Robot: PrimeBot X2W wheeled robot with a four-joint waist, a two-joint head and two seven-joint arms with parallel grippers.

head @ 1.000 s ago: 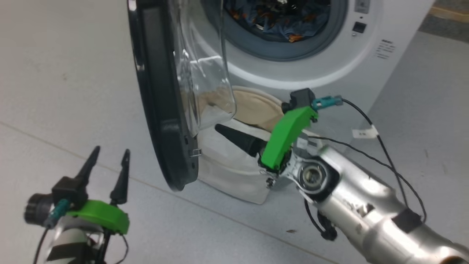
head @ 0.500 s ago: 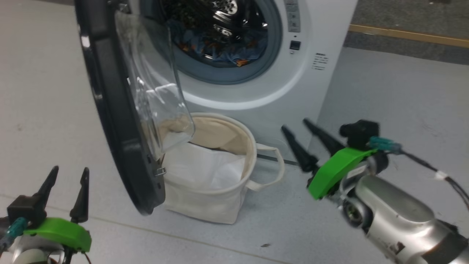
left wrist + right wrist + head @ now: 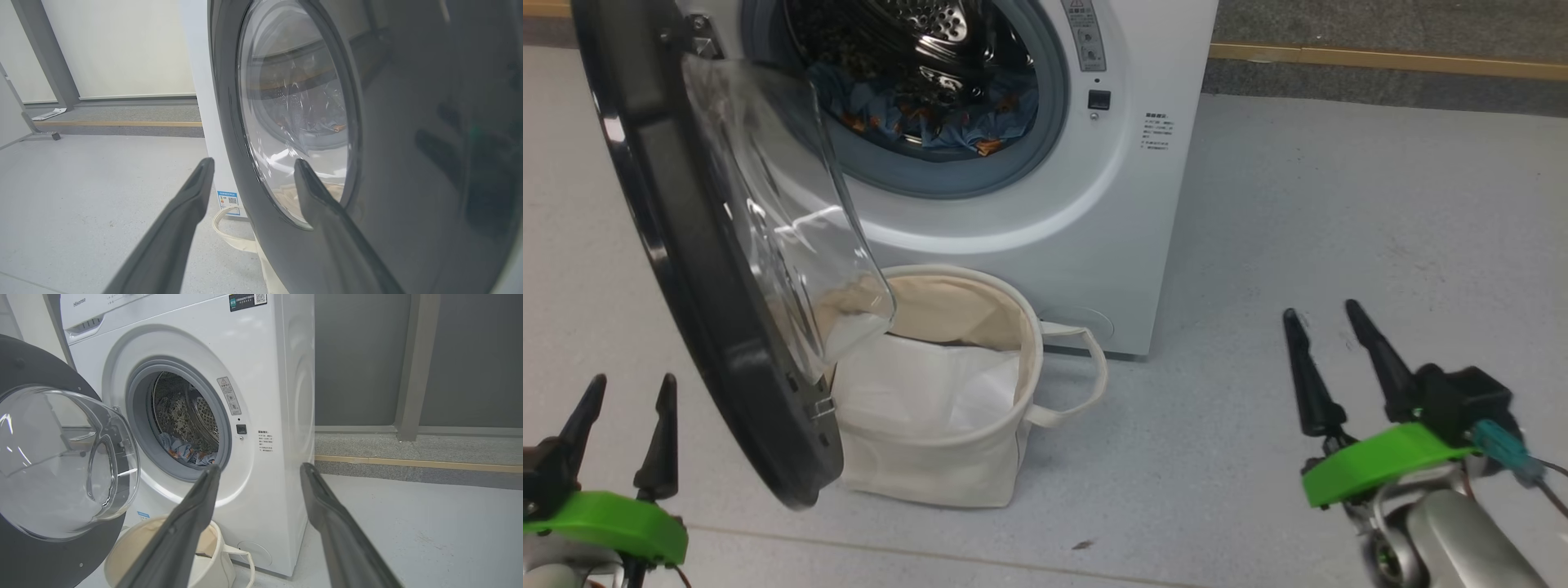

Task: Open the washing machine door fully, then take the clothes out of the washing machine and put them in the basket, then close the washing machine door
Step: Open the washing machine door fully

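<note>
The washing machine [image 3: 1094,245] [image 3: 261,396] stands with its door [image 3: 686,269] [image 3: 45,465] [image 3: 408,163] swung out toward me, the clear glass bowl hanging over the basket. The clothes [image 3: 915,122] [image 3: 184,451], blue with orange prints, lie in the steel drum. In front of the machine, partly under the door, sits the cream basket [image 3: 988,465] [image 3: 212,563] with a white sheet inside. My left gripper [image 3: 633,388] [image 3: 253,165] is open at lower left, just outside the door's black rim. My right gripper [image 3: 1323,314] [image 3: 259,469] is open at lower right, away from the machine, holding nothing.
Grey floor [image 3: 1339,204] stretches to the right of the machine up to a wooden strip [image 3: 1380,59] along a darker band. A grey post [image 3: 412,367] stands by the wall behind. The door's latch [image 3: 821,406] juts at its lower edge.
The head view has swung up and right. My right gripper has drawn back from the basket's side, between door and machine, to the open floor at the right. The left gripper is unchanged.
</note>
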